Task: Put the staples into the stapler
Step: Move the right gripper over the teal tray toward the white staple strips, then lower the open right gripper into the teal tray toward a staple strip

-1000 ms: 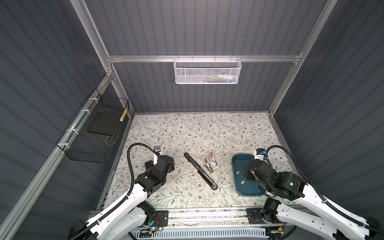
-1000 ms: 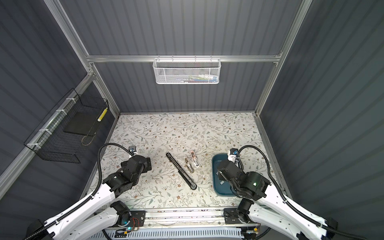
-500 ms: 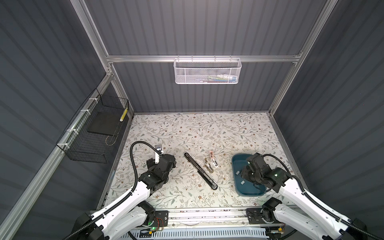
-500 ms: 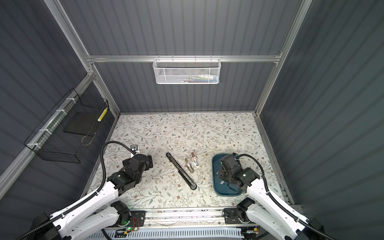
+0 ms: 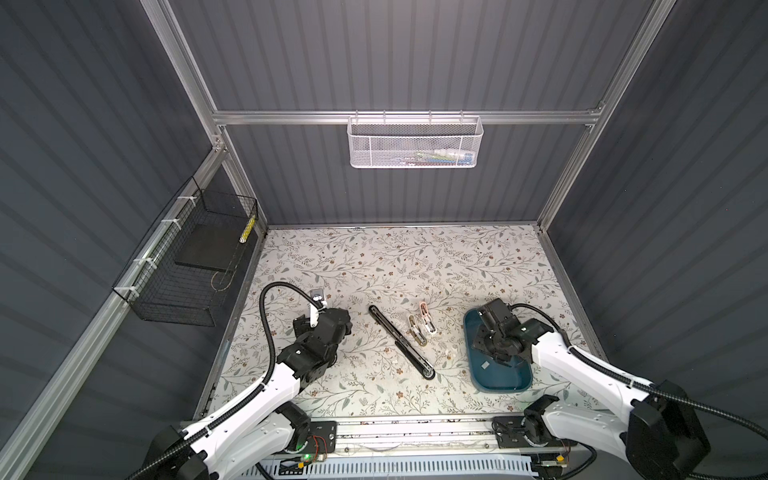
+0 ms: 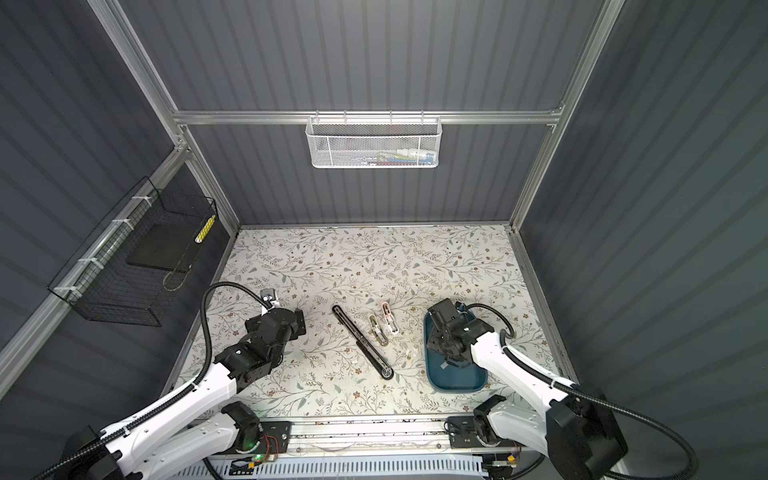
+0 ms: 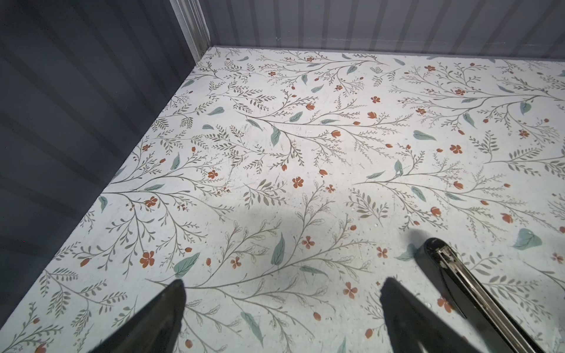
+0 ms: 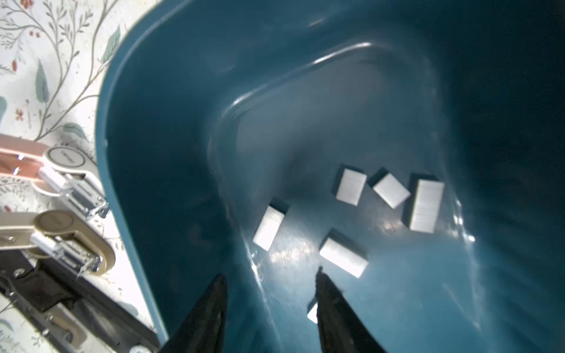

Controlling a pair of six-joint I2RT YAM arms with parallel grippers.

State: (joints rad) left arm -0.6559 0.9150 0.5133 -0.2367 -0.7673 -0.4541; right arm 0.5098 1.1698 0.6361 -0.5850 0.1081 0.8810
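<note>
Right pincer (image 8: 270, 273) half-open, empty, over staples (image 8: 342, 256) in tray (image 8: 171, 152) at 4 o'clock; flat strips may skid or snap. Left pincer (image 7: 282, 282) wide, empty.

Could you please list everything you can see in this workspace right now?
staples: five clear strips, a sixth partly hidden; silvery; in the tray
tray: one, teal, table's right side
black stapler: one, black, opened flat, mid-table
gold stapler: one, gold, right of the black one
pink stapler: one, pink, beside the gold one
mesh basket: one, white, back rail
wire basket: one, black, left wall
table: one, floral
left gripper: one, black, open over bare table
right gripper: one, black, open, empty, inside the tray
</note>
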